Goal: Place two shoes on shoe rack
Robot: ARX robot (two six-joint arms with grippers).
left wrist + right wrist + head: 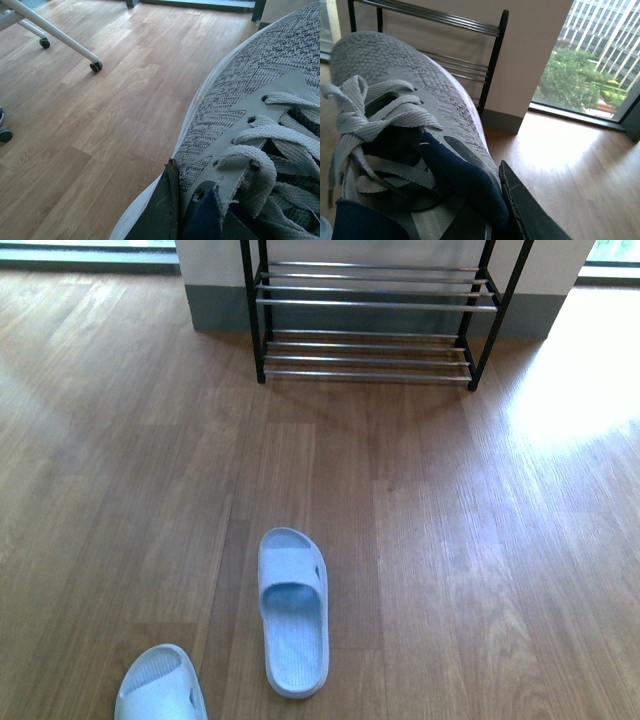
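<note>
Left gripper (170,216): clenched on the collar of the left-hand sneaker (240,100). One dark finger (161,210) presses the outside, the other is hidden.
Left-hand sneaker: grey knit, white sole, pale laces, navy lining, with wooden floor (450,540) beneath it.
Right gripper (512,220): grasping the right-hand sneaker (395,65) at the collar, a dark finger (527,212) against its outer side.
Right-hand sneaker: same grey knit, toe pointing toward the shoe rack (370,305).
Shoe rack: at the floor's far edge against the wall, with black side frames and tiers of chrome bars.
Whole slide (292,610): pale blue, at the floor's near edge, well apart from the rack, toe toward it.
Cut-off slide (160,685): just to the whole slide's left.
Castor legs (95,65): white, standing beyond the left-hand sneaker.
</note>
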